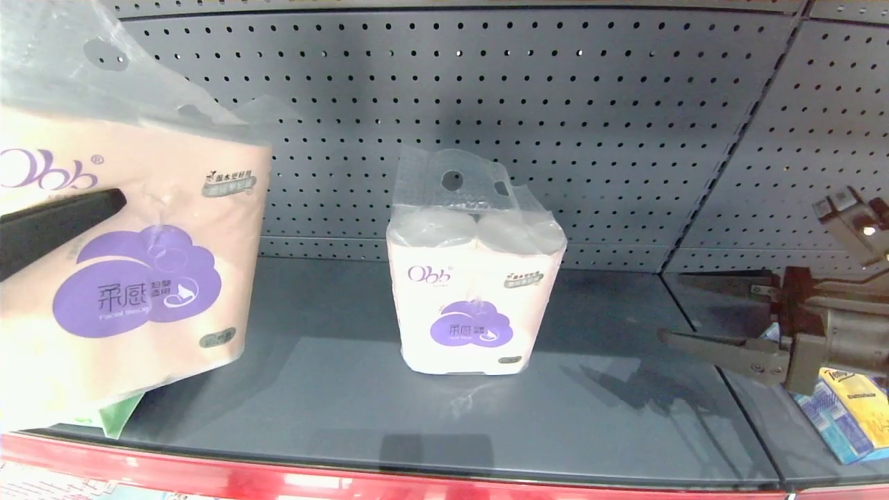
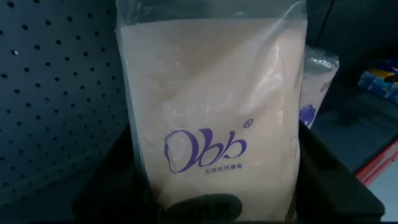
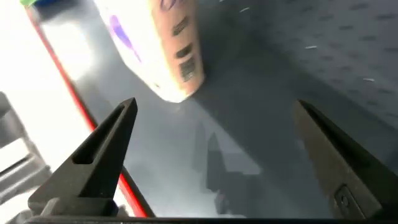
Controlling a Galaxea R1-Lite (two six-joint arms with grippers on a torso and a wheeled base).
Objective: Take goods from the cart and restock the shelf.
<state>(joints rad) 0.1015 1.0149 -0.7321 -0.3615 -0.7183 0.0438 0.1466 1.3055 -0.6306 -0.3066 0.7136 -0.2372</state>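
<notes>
Blue and yellow packs [image 1: 844, 413], far right

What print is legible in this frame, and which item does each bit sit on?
"Obb", purple with a registered mark: on the near tissue pack, also seen in the left wrist view.
"Obb": on the standing tissue pack on the shelf.
"柔感": on the purple cloud of both packs.
Too small or blurred to read: the lines under the logos, the grey badges, the standing pack's barcode panel, and the yellow and blue packets.

Held tissue pack [image 1: 118, 264] in my left gripper [image 2: 214, 143] runs off frame edge; green item [image 1: 119, 415] beneath pack mostly covered, kind unclear.
</notes>
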